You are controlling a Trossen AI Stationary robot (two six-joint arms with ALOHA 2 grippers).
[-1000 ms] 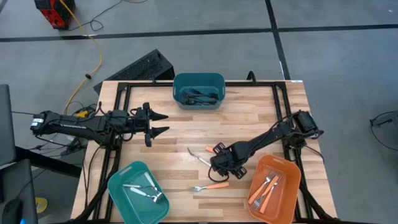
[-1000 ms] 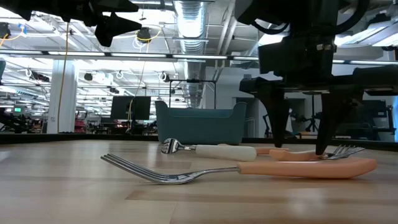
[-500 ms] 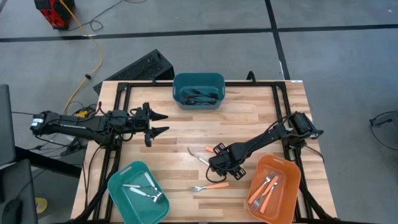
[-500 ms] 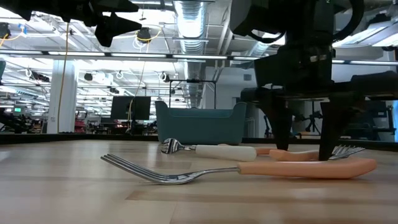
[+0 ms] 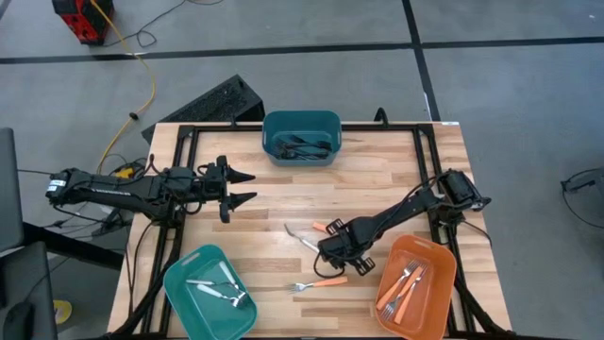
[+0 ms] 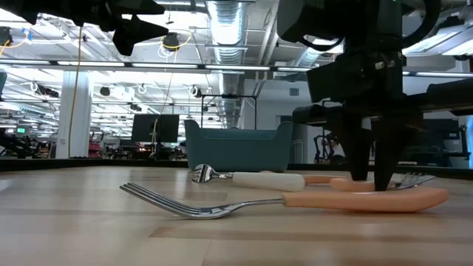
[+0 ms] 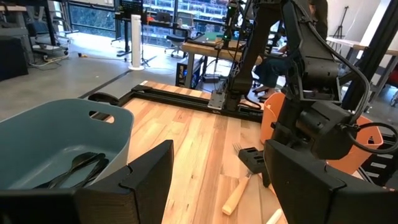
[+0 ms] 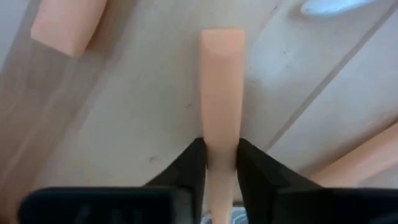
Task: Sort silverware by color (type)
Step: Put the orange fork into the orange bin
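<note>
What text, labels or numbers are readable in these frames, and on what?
None readable.
Three bins (dark teal bin, teal bin, orange bin): no labels visible.
Silverware, including the orange-handled fork in the right hand: no markings visible.
Left hand, both arms: no legible branding.
Room behind the table in the low view: any signs too small to read.

The right arm reaches in from the right edge of the worktop (image 5: 396, 194) toward its middle, bent down so the right gripper (image 5: 332, 247) points at the wood. In the right wrist view its two dark fingers (image 8: 189, 163) press against both sides of an orange utensil handle (image 8: 221, 99). The left arm stretches level from the left side, its left gripper (image 5: 241, 188) held above the surface with fingers spread wide and nothing between them.
</note>
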